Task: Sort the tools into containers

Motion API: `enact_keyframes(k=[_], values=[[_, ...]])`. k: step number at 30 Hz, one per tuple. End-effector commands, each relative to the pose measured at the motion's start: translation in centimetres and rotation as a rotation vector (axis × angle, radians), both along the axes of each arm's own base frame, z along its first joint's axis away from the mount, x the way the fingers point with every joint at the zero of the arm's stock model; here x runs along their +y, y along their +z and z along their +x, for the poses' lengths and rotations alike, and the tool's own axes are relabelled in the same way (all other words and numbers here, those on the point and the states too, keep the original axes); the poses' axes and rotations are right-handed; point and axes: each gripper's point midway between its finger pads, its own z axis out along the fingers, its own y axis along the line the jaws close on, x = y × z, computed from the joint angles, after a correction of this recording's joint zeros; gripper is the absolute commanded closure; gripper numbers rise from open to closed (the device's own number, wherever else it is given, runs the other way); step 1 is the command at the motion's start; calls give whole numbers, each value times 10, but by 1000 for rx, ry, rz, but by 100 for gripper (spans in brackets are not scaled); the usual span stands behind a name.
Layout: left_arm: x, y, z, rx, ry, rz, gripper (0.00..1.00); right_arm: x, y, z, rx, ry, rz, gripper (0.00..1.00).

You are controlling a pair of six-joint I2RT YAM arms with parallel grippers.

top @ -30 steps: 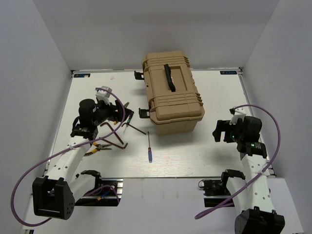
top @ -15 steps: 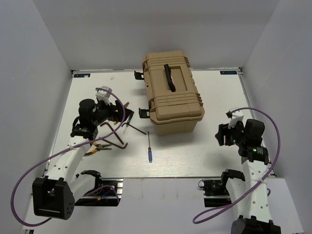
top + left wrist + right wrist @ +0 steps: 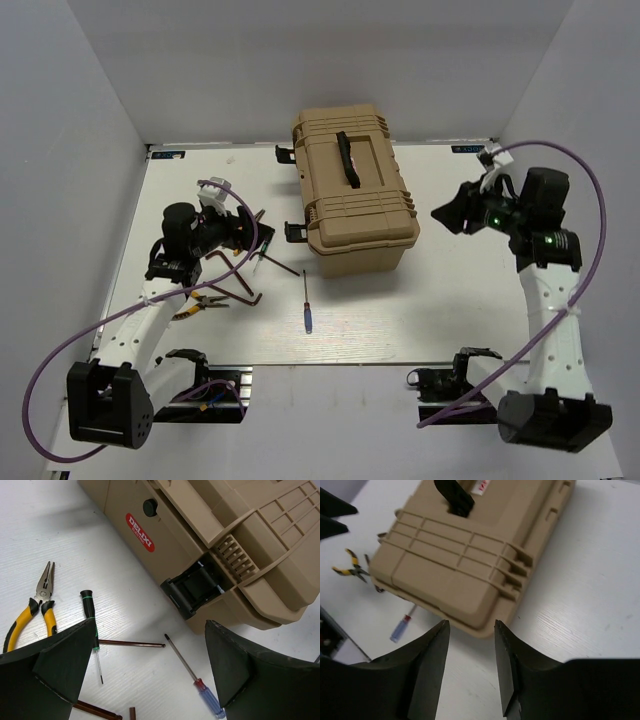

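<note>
Right pincer [image 3: 470, 624] now higher, near toolbox [image 3: 355, 190], jaws half-narrowed, empty; left pincer [image 3: 150, 625] wide agape

Left claw [image 3: 149, 627]: fingers wide apart above the white tabletop [image 3: 60, 535]. On it, yellow-handled pliers [image 3: 35, 605] at left, then a thin black-capped driver [image 3: 92, 625], a reddish-brown rod [image 3: 131, 643] and a blue-handled screwdriver [image 3: 192, 677]. Beyond lies a tan ribbed plastic toolbox [image 3: 240, 535], its black side latch [image 3: 195, 587] facing the camera.

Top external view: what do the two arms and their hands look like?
The left arm and right arm have white links, black joints and bases. A purple cable loops alongside each. The left hand and right hand have dark, wedge-shaped fingers. Small green lights glow near the right wrist.
</note>
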Motion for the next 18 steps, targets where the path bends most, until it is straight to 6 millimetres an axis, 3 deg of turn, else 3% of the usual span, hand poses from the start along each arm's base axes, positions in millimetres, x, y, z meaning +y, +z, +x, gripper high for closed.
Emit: enact_keyframes(k=[1, 3, 4, 5, 6, 7, 8, 11, 12, 13, 15, 17, 18], values=[[-4, 1, -2, -6, -27, -10, 0, 31, 33, 17, 16, 78, 111, 52], [-5, -1, -2, 3, -36, -12, 0, 31, 36, 35, 32, 38, 119, 51], [-5, -1, -2, 3, -36, -12, 0, 53, 32, 46, 95, 73, 140, 51], [-5, -1, -2, 3, -36, -12, 0, 56, 41, 55, 80, 56, 134, 49], [-5, -1, -2, 3, -36, -12, 0, 58, 30, 68, 124, 35, 126, 49], [-5, -1, -2, 3, -36, -12, 0, 75, 32, 75, 162, 52, 146, 49], [-5, -1, -2, 3, -36, -12, 0, 79, 44, 81, 145, 44, 146, 47], [-5, -4, -1, 7, -38, -4, 0, 104, 32, 108, 208, 41, 154, 40], [-5, -4, -1, 7, -38, -4, 0, 114, 43, 113, 176, 47, 153, 40], [-5, -2, 2, 4, -38, -4, 0, 117, 26, 130, 208, 10, 132, 39], [-7, -3, -1, 13, -50, -7, 0, 124, 33, 140, 189, -11, 131, 39], [-8, -3, -2, 14, -58, -9, 0, 132, 18, 158, 230, -37, 136, 38], [-8, -3, -2, 14, -58, -9, 0, 137, 22, 160, 230, -34, 147, 38]])
